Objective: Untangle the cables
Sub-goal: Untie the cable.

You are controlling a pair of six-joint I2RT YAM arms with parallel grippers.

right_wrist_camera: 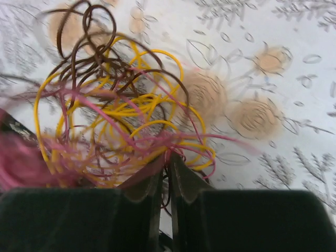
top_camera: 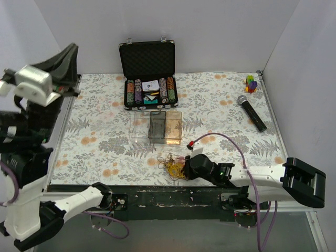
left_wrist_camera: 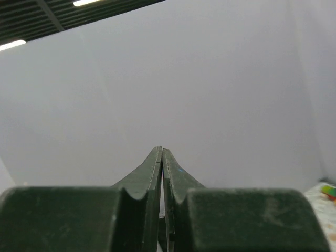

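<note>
Closest to the lens are the fingers of both my grippers. The left gripper is lifted high at the left side of the table, and its fingers are pressed together with nothing between them, pointing at the plain wall. The right gripper lies low near the front edge. Its fingers are almost together, with only a thin slit. Strands cross the tips and one dark strand runs in the slit, but the view is blurred, so I cannot tell if it grips them.

At the back stands a black case, lid up, with chips inside. Just in front of it is a clear box. A microphone lies at the right. The cables, a yellow, pink and brown clump, lie at the right gripper's tips. Some small blocks sit in the far right corner.
</note>
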